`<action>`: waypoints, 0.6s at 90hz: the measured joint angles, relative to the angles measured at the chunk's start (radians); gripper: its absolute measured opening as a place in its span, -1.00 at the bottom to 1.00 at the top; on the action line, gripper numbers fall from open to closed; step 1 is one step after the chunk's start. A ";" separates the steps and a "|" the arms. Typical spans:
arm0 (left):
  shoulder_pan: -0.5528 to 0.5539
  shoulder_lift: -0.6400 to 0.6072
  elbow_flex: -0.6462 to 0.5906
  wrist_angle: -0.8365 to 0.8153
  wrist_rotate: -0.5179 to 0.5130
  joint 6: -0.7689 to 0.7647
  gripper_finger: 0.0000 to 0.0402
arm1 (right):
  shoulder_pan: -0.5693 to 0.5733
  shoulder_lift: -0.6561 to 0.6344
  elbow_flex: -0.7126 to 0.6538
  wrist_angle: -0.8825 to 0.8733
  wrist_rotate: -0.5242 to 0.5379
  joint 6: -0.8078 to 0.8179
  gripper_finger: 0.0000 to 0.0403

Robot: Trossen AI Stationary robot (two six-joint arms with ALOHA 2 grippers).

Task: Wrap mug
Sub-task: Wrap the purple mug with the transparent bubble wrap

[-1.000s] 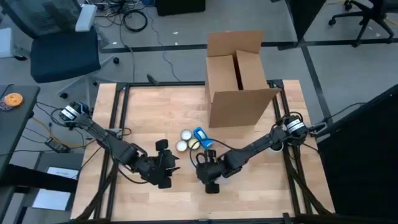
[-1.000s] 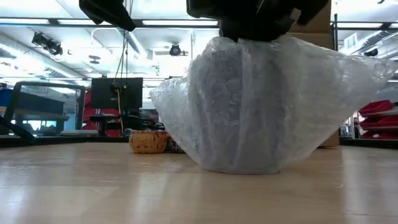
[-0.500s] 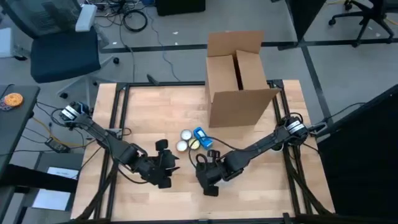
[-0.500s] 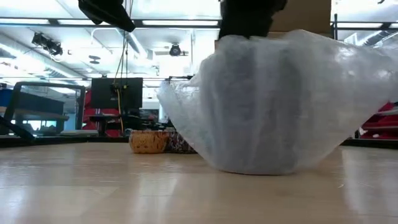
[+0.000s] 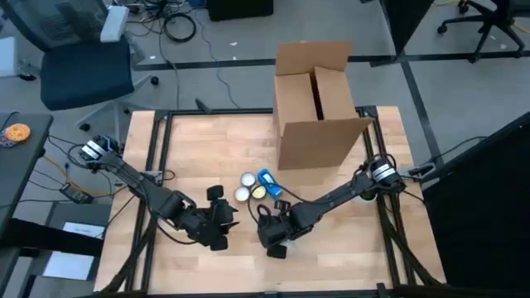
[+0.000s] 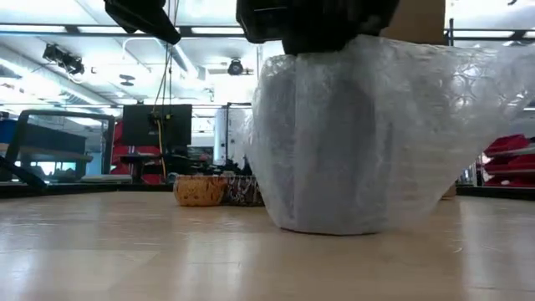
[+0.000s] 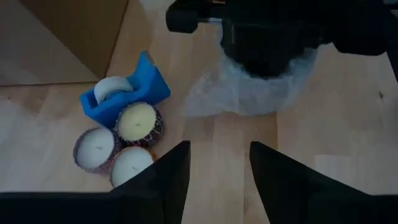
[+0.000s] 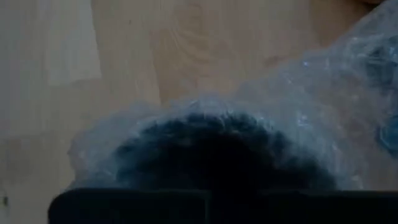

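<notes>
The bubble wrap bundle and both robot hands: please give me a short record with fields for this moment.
bundle: bubble wrap bundle standing on the table, mug inside not visible
right hand: right hand on top of the bundle, fingers hidden
left hand: left hand beside the bundle, apart from it, fingers open
nearby: blue tape dispenser, three candles
behind: open cardboard box

The right tool (image 5: 274, 234) has slid a bit further left across the surface (image 5: 331, 257), toward the left arm's side, with the bubble-wrapped mug (image 6: 359, 142) staying about where it was; the wrap now bunches taller and narrower.
</notes>
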 joint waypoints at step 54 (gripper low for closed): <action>0.000 0.000 0.000 0.003 0.001 -0.004 -0.24 | 0.054 -0.168 -0.005 -0.170 0.109 0.189 -1.00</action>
